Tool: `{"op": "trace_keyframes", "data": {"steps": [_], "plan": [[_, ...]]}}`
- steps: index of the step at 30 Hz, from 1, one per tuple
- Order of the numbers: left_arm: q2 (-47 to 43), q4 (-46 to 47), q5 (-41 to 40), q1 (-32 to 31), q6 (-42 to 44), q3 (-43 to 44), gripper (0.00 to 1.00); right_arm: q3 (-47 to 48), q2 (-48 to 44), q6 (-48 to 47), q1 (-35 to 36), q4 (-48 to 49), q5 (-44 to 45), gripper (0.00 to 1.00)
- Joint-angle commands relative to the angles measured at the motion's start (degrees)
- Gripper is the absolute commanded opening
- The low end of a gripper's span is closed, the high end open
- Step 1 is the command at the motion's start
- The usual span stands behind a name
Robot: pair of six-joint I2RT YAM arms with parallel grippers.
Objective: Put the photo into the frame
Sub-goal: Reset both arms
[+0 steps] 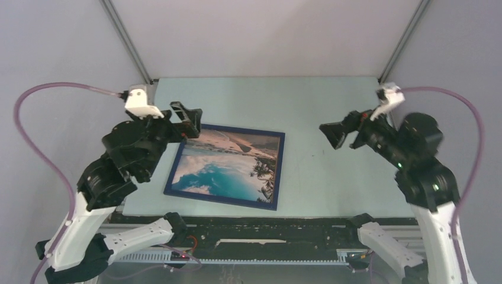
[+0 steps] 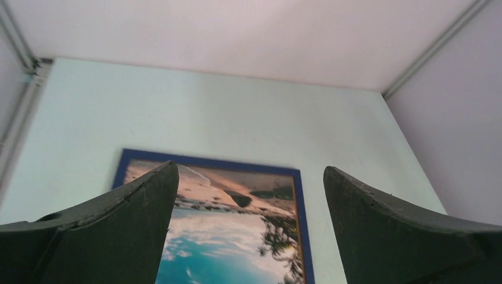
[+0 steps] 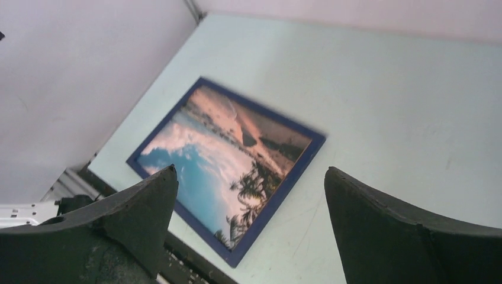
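So the photo (image 1: 228, 165) is seen sitting inside the frame (image 3: 276, 201), picture side up, with the navy rails showing on all four sides around it. Blue water, white cloud, some brownish rocky coast and a dark tree can be made out on the print. The frame is laid flat on the pale counter (image 1: 331, 177), left of the middle and closer to the near edge, turned a bit askew to the counter's edges.

The left gripper (image 2: 250, 169) is held up in the air over the frame's far left corner, spread wide, nothing pinched between its fingers. It can't be told for sure from the top view, but no contact with the frame is seen.

The right gripper (image 3: 251, 170) is spread wide too and nothing is held in it either. It's raised above bare counter, well apart from the frame on the right side, and pointed back toward it, so part of the frame is caught between its fingers in the wrist view.
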Motion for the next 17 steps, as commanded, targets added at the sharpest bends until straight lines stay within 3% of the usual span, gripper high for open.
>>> {"op": "trace_keyframes", "data": {"steps": [1,7,17], "plan": [[-2.86,-0.74,-7.36,0.37,6.89,6.42,1.00,1.72,-9.07,-2.82,0.17,-0.89,6.31,1.00],[-6.27,-0.01,-8.58,0.39,8.70,10.15,1.00,5.94,-17.91,-2.96,0.14,-1.52,11.87,1.00],[-8.06,0.64,-12.37,0.39,9.92,10.37,1.00,1.57,-24.23,-2.96,0.17,2.26,13.26,0.99]]}}
